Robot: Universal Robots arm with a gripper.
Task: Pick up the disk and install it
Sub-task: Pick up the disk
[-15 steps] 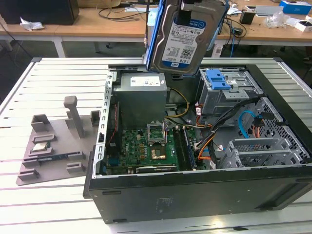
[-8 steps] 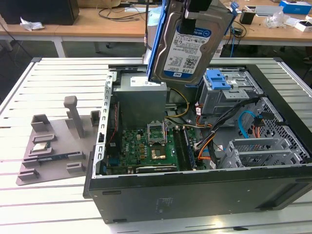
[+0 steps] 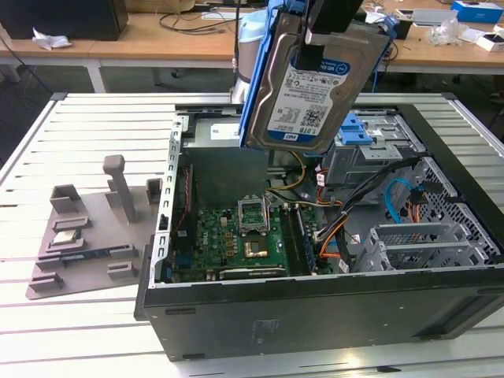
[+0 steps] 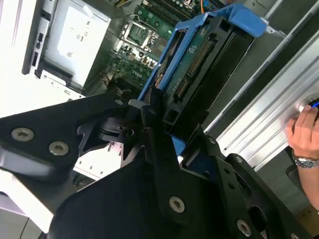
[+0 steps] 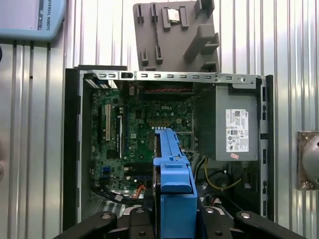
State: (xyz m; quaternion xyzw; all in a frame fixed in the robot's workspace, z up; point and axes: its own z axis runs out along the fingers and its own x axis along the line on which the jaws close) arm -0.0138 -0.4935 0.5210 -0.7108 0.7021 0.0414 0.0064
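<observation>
The disk (image 3: 309,88), a silver hard drive with a white-and-blue label in a blue carrier rail, hangs tilted above the open computer case (image 3: 315,303) in the exterior view. My gripper (image 3: 329,30) is shut on its upper end. In the second wrist view the black fingers (image 4: 149,117) clamp the carrier at the near end of the disk (image 4: 199,64), whose connector side faces the camera. The first wrist view looks down the blue carrier edge of the disk (image 5: 172,174) onto the motherboard (image 5: 144,129).
Inside the case are a metal drive cage with a blue bracket (image 3: 358,130), a grey power supply (image 5: 234,124) and loose cables (image 3: 339,228). A grey part fixture (image 3: 87,228) lies beside the case at the exterior view's left. A person's hand (image 4: 304,132) rests on the table rail.
</observation>
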